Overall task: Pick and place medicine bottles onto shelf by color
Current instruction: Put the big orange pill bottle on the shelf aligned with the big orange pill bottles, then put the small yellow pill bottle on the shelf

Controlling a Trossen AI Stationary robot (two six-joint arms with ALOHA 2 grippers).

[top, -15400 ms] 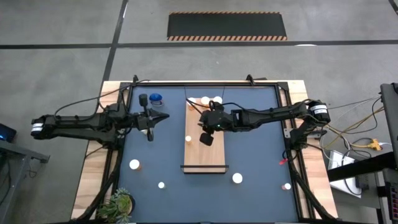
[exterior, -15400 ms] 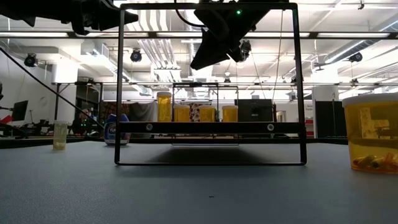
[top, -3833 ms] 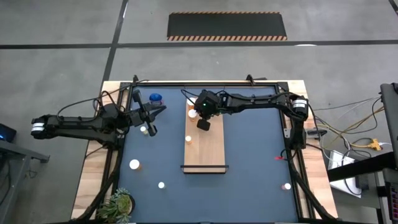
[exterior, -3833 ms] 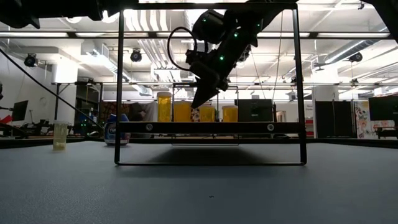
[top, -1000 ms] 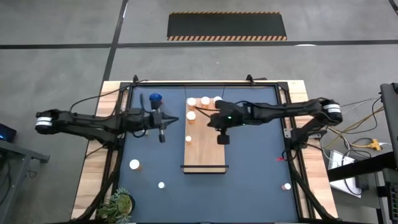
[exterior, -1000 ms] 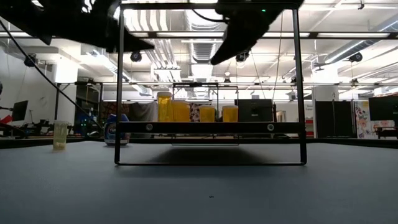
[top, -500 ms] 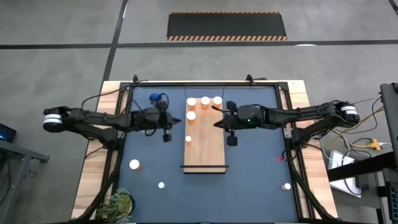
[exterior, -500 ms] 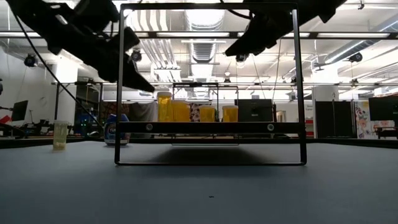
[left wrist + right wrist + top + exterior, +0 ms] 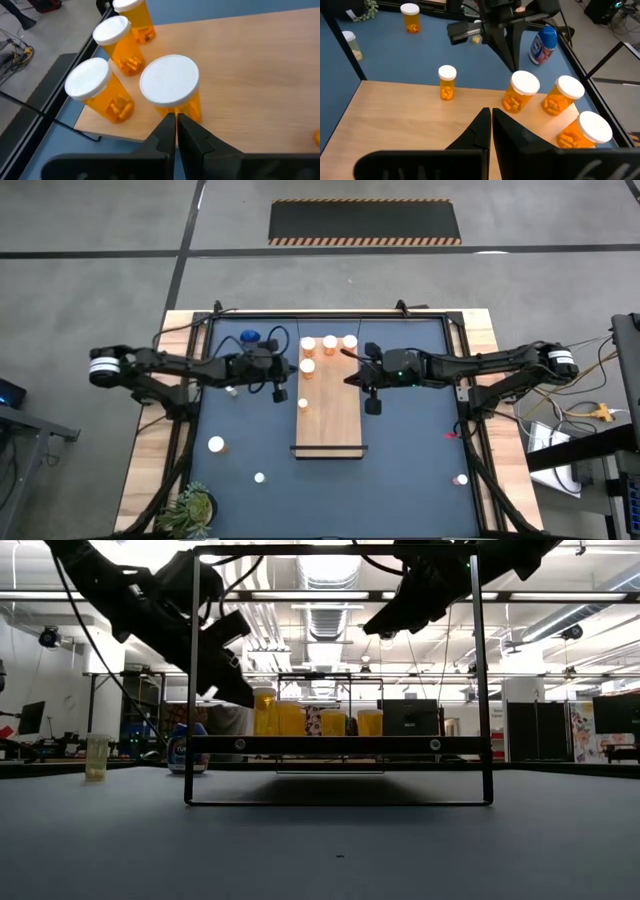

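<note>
On the left of the dark worktop (image 9: 410, 450), an orange bottle (image 9: 216, 445) and a smaller pale one (image 9: 259, 477) stand upright on their own, near the green plant (image 9: 190, 508) at the corner. The left gripper (image 9: 281, 393) hovers just off the shelf's left edge with its fingers pressed together and nothing between them; the blue bottle (image 9: 249, 338) stands upright behind the arm, at the far side. In the left wrist view the closed fingertips point at the nearest capped orange bottle (image 9: 171, 89).

The shelf (image 9: 330, 420), a light wooden board, lies mid-worktop with its long axis running from far side to near side, its dark edge at the near end. Three orange bottles (image 9: 329, 342) stand in a row across its far end, a fourth (image 9: 308, 367) just in front of them, and a small one (image 9: 302, 404) alone near the left edge. All stand upright, white caps up.

The right gripper (image 9: 372, 404) hangs beside the shelf's right edge, likewise closed and empty. Another small bottle (image 9: 461, 479) stands far right, near the front corner.
</note>
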